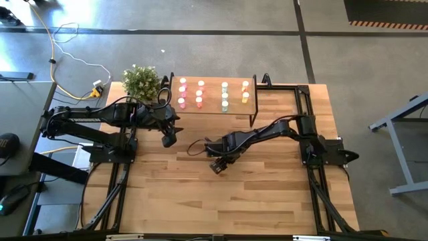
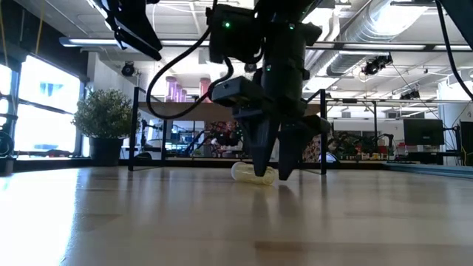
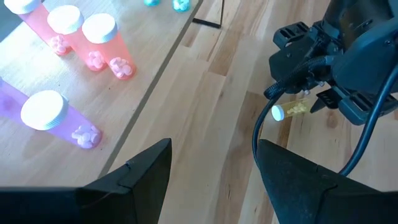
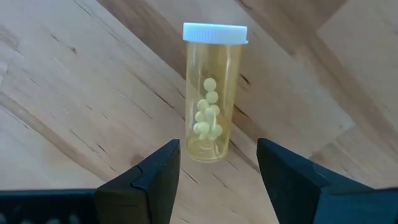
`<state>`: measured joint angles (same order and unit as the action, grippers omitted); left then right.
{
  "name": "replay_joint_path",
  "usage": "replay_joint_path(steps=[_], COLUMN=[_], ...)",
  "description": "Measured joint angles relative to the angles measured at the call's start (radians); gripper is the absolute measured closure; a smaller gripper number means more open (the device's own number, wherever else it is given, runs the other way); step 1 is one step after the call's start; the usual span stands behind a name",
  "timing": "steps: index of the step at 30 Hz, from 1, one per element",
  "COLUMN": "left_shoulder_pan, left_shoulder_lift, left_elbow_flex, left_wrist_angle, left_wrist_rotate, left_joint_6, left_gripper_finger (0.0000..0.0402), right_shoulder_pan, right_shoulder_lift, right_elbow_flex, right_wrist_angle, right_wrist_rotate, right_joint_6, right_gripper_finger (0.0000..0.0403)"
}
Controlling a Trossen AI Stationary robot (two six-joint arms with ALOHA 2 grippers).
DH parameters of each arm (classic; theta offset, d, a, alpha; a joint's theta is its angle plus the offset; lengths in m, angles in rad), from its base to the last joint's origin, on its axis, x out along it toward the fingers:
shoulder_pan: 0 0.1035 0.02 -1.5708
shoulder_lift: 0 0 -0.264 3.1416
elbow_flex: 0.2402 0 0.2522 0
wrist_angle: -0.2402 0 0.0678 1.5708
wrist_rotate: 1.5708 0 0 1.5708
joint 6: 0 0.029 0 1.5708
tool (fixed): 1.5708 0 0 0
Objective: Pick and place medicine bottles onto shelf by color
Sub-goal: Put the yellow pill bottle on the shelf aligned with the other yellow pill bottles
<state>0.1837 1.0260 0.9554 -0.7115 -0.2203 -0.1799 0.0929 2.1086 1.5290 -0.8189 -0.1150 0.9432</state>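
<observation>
A yellow medicine bottle [image 4: 212, 93] with a white cap lies on its side on the wooden tabletop, pills inside. My right gripper [image 4: 217, 165] hangs open over it, pointing down, a finger on either side of the bottle's bottom end without touching it. In the low view its fingertips [image 2: 270, 174] are close to the table at the bottle [image 2: 251, 174]. The shelf [image 1: 212, 94] at the far edge carries upright pink [image 1: 182, 94], red-orange [image 1: 200, 92], pale green [image 1: 225, 95] and yellow [image 1: 245, 90] bottles. My left gripper [image 1: 168, 139] waits open near the shelf's left front corner.
A potted plant [image 1: 142, 82] stands at the shelf's left end. Black frame rails [image 1: 307, 107] run along the table's left and right sides. The shelf's black leg [image 1: 253, 115] stands just beyond my right arm. Bare wood stretches toward the near edge [image 1: 221, 214].
</observation>
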Motion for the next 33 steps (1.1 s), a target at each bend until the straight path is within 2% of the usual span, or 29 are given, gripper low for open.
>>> replay_joint_path(steps=[10, 15, 20, 33], left_shoulder_pan=[0.0, 0.0, 0.0, 0.0], left_shoulder_lift=[0.0, 0.0, 0.0, 0.0], left_elbow_flex=[0.0, 0.0, 0.0, 0.0], left_wrist_angle=[0.0, 0.0, 0.0, 0.002], left_wrist_rotate=[0.0, 0.0, 0.0, 0.0], left_joint_6=[0.0, 0.0, 0.0, 0.0], left_gripper_finger=[0.0174, 0.0174, 0.0174, 0.0174], right_shoulder_pan=[-0.001, 0.0, -0.004, -0.077], right_shoulder_lift=[0.0, 0.0, 0.0, 0.0], right_elbow_flex=[-0.007, -0.007, -0.007, -0.005], right_wrist_angle=[0.032, 0.033, 0.044, 0.111], right_wrist_rotate=[0.011, 0.018, 0.042, 0.043], right_joint_6=[-0.001, -0.009, -0.022, -0.091], right_gripper_finger=[0.0244, 0.0253, 0.0245, 0.019])
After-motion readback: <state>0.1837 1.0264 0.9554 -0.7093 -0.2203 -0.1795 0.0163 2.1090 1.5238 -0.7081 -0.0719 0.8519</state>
